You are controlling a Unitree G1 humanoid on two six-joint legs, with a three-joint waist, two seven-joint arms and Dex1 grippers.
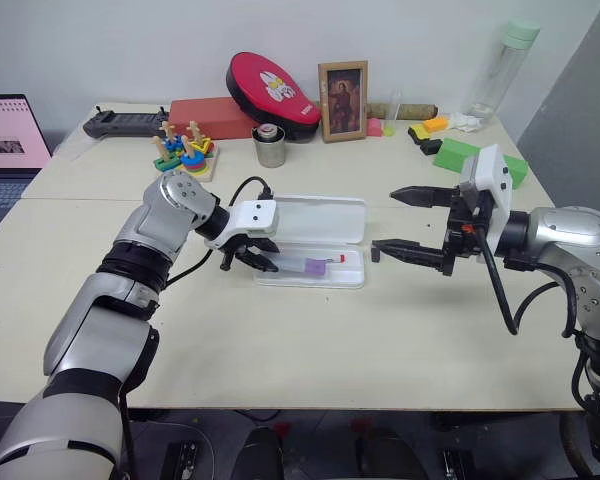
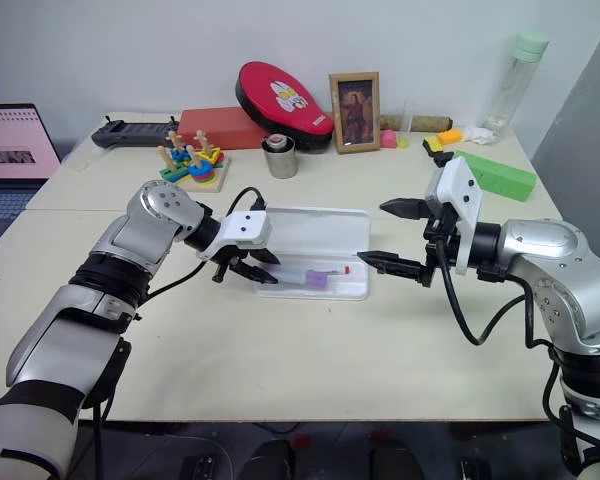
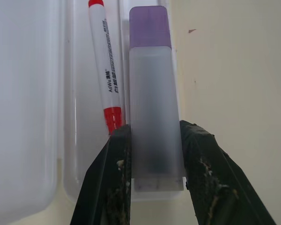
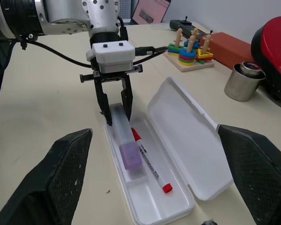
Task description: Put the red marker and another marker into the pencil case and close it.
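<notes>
Cream tabletop carries your work: the pencil case [image 4: 178,140] lies open, lid flat behind its tray. Your left gripper [image 4: 115,108] is clamped on the lavender marker [image 3: 154,108] at its tail end, the marker held just above the tray, near the red marker [image 4: 150,161] (inside). Right of the case, your right gripper [image 1: 408,222] hangs spread wide, empty.

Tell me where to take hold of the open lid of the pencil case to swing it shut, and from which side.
Take the lid at its long free edge, the side away from the tray holding the red marker. It lies flat, hinged along the tray, so that far edge probably gives the most leverage. The open right gripper is nearer that edge.
</notes>
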